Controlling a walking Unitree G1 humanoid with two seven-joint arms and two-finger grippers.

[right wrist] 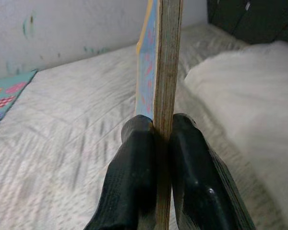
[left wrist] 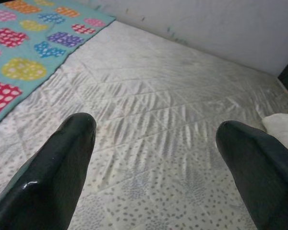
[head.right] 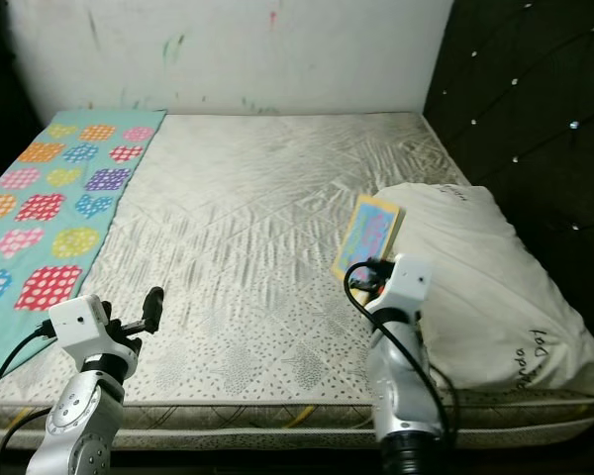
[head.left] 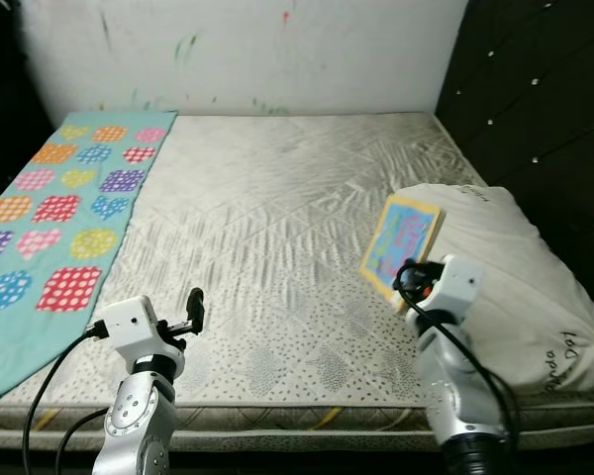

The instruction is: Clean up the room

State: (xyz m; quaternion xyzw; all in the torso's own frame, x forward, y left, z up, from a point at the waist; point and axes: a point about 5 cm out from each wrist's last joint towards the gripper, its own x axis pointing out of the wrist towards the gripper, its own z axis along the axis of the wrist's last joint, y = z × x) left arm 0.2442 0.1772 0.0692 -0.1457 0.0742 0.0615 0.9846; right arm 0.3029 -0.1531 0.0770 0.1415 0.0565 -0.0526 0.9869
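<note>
A bare quilted mattress (head.left: 277,228) takes up most of the frame, pale grey-white with a stitched diamond pattern, running from the lower edge up to a white wall (head.left: 247,49) marked with a few streaks of green and red. A dark tufted headboard (head.left: 535,109) stands along the right side of the frame.

Down the left side of the bed lies a turquoise blanket (head.left: 59,218) printed with patches in orange, pink, purple, yellow, red and blue. At the right of the frame, against the headboard, sits a big white pillow (head.left: 515,287) with some dark lettering near its lower right corner.

Right of centre, just in front of the pillow's left edge, a flat picture board (head.left: 401,242) stands nearly upright above the mattress, its face blue and pink with a yellow border. In the right wrist view its plywood edge (right wrist: 165,72) shows straight on, pinched between the two black fingers (right wrist: 134,167) of the right claw (head.left: 408,279), which is clamped tight on the board's lower edge.

At the lower left of the frame, the left claw (head.left: 193,312) hovers over the near edge of the mattress, its fingers (left wrist: 53,177) spread wide apart and holding nothing.
</note>
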